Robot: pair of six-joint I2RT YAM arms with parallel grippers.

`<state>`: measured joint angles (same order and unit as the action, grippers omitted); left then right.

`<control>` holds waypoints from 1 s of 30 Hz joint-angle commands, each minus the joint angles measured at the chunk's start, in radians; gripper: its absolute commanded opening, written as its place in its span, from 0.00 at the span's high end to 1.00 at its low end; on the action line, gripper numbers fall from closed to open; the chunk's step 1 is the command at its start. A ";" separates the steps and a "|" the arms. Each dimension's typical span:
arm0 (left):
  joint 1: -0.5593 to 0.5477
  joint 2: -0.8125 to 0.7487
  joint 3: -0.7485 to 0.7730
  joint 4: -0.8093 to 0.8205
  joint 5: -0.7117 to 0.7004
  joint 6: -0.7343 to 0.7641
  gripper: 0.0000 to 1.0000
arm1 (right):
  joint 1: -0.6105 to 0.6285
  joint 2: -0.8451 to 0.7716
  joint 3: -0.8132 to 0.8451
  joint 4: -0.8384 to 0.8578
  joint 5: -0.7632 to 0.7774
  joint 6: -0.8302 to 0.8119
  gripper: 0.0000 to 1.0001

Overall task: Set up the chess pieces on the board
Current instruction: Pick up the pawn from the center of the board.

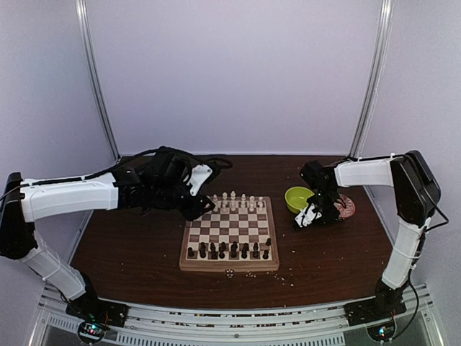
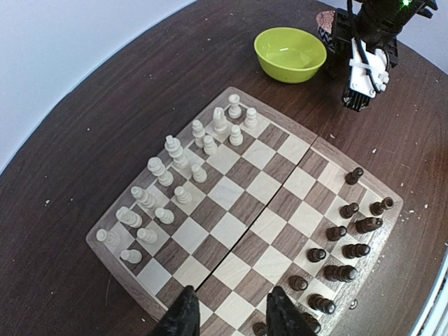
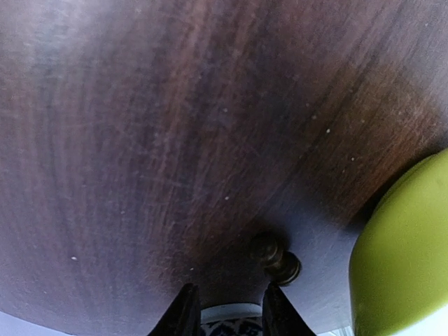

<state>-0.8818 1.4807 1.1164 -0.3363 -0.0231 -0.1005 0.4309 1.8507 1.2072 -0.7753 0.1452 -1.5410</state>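
The board (image 1: 229,232) lies mid-table. Cream-white chess pieces (image 1: 234,201) stand along its far two rows, dark brown ones (image 1: 229,251) along its near edge. In the left wrist view the white pieces (image 2: 178,182) fill the left side and the dark pieces (image 2: 343,245) the right. My left gripper (image 2: 233,315) hovers open over the board (image 2: 266,185), nothing between its fingers. My right gripper (image 3: 231,308) is low over the table beside the bowls, open and empty. A dark pawn (image 3: 275,257) lies on its side just past its right fingertip (image 3: 278,308).
A lime-green bowl (image 1: 297,198) and a red patterned bowl (image 1: 346,207) sit right of the board, next to the right gripper (image 1: 305,219). The green bowl (image 3: 402,259) fills the right wrist view's right edge. Pale crumbs (image 1: 252,274) dot the table near the board's front.
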 commanded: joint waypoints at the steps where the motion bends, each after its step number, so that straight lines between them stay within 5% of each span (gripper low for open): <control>1: 0.001 0.019 0.012 0.051 0.009 -0.008 0.64 | 0.005 0.027 0.006 0.040 0.048 -0.022 0.68; 30: 0.001 0.071 0.026 0.080 0.056 -0.016 0.64 | 0.008 0.050 0.054 0.099 0.080 -0.060 0.65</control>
<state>-0.8818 1.5394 1.1183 -0.3065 0.0154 -0.1040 0.4320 1.8946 1.2373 -0.7002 0.2073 -1.5833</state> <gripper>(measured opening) 0.359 0.345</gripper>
